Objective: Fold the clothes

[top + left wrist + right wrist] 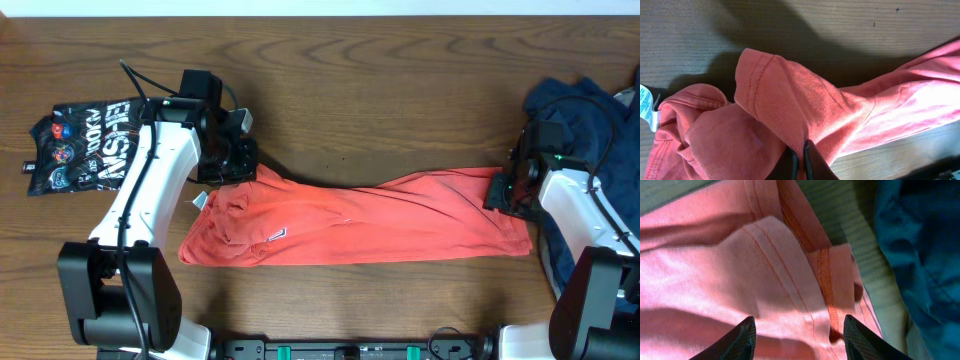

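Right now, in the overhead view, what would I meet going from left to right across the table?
black snack bag → left gripper, pinching the shirt's left end → orange-red T-shirt, stretched across the middle → right gripper, over the shirt's right end → dark blue cloth

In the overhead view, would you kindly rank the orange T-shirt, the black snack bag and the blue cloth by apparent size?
1. orange T-shirt
2. blue cloth, though it is partly hidden and cropped, so this place is unsure
3. black snack bag
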`<move>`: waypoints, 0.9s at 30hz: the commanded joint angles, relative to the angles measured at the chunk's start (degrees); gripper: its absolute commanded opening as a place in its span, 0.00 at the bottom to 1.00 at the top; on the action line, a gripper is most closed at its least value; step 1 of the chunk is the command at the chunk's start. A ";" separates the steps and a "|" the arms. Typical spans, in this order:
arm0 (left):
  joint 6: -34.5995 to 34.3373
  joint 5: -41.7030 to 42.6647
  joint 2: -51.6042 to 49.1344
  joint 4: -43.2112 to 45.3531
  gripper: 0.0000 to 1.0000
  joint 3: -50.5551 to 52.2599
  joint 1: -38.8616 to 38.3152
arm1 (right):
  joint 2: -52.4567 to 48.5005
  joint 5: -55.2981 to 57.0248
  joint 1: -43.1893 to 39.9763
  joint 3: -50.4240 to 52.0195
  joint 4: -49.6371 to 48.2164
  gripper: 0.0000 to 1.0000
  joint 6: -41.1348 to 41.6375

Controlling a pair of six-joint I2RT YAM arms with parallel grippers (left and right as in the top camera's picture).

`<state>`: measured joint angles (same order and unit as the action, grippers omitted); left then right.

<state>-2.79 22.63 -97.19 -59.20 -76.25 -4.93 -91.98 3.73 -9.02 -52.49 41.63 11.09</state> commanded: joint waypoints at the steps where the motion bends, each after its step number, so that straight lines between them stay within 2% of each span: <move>1: 0.33 -0.48 -0.22 -0.35 0.06 -0.68 0.35 | -0.07 0.35 0.31 2.45 -1.25 0.54 0.87; 4: 0.33 -0.48 -0.22 -0.33 0.06 -0.68 0.35 | -0.15 0.26 0.31 3.39 -1.79 0.54 0.90; 8: 0.33 -0.48 -0.22 -0.33 0.06 -0.68 0.35 | -0.15 -1.88 0.31 3.39 -2.03 0.46 0.87; 12: 0.33 -0.48 -0.22 -0.35 0.06 -0.68 0.35 | -0.15 -2.25 0.31 3.39 -2.40 0.14 1.11; 15: 0.33 -0.48 -0.22 -0.35 0.06 -0.68 0.35 | -0.15 -2.23 0.26 3.39 -2.67 0.02 1.11; 27: 0.33 -0.46 -0.22 -0.35 0.06 -0.68 0.35 | 1.86 -4.42 -0.37 0.66 -2.14 0.01 3.39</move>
<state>-2.79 22.48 -97.19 -59.20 -76.25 -4.93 -91.96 0.67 -9.06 -49.69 38.85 12.71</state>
